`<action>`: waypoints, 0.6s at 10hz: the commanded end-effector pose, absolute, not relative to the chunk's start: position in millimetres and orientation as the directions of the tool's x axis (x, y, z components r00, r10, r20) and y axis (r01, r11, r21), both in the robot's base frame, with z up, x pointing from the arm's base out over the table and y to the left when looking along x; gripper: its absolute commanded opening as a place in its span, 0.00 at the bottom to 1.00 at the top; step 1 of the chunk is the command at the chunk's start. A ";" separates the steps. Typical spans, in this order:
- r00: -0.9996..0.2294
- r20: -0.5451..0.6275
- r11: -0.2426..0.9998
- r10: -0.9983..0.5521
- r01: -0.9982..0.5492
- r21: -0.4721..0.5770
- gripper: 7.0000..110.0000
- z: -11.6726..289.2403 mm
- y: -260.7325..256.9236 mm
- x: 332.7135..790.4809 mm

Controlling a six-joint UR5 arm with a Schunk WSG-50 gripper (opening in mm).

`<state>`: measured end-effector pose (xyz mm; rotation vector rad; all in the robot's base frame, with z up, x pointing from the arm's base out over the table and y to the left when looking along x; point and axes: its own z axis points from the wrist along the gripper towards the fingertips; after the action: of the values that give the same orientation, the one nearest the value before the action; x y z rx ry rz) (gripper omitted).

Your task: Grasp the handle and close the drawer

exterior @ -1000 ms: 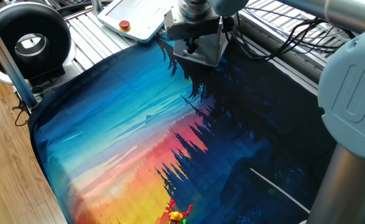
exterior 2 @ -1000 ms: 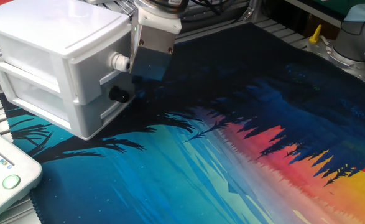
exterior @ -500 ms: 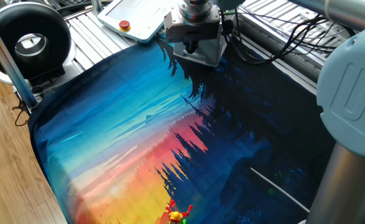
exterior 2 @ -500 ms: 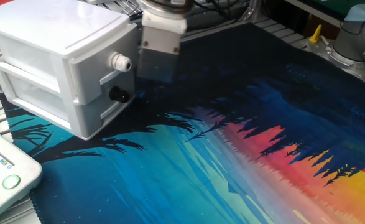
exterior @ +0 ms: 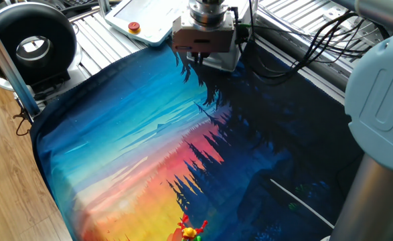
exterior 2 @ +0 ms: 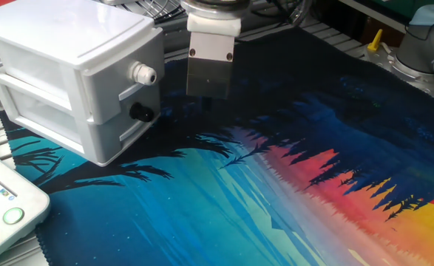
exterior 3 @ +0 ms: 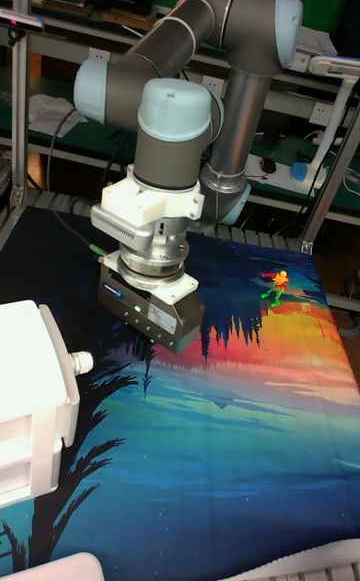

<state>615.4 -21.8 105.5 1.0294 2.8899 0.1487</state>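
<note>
The drawer (exterior 2: 69,81) is a white two-tier unit at the left. Its upper front carries a white knob handle (exterior 2: 143,74) and its lower front a black knob (exterior 2: 141,112). Both fronts look flush with the frame. My gripper (exterior 2: 206,99) hangs low over the cloth, a short way right of the handle and not touching it. Its dark fingers blend into the dark cloth, so their spacing is unclear. In the tall fixed view the gripper (exterior 3: 150,349) stands right of the drawer (exterior 3: 35,411) and its knob (exterior 3: 82,363). In one fixed view the gripper (exterior: 195,59) hides most of the drawer (exterior: 225,59).
A printed sunset cloth (exterior 2: 276,192) covers the table. A white panel with a red button (exterior: 142,20) lies beside the drawer. A black round unit (exterior: 32,40) sits at the table's corner. A small colourful figure (exterior: 191,231) lies on the cloth's orange end, and cables (exterior: 303,40) run behind.
The gripper has slid away from the white knob handle, rightward in the other fixed view, opening a gap between them. The drawer unit has not moved.
</note>
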 end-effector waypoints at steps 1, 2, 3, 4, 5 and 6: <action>-0.757 0.019 0.735 0.653 0.639 0.228 0.00 112.4 7.3 623.9; -0.758 0.026 0.735 0.652 0.640 0.227 0.00 112.3 8.0 622.4; -0.759 0.024 0.740 0.651 0.641 0.207 0.00 111.2 4.0 619.4; -0.760 0.039 0.740 0.649 0.642 0.204 0.00 111.2 5.9 615.9; -0.760 0.035 0.739 0.649 0.641 0.205 0.00 111.2 5.5 617.1; -0.758 0.049 0.731 0.650 0.642 0.233 0.00 112.9 13.0 619.0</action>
<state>617.1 3.4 109.2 1.0624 2.8934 0.3000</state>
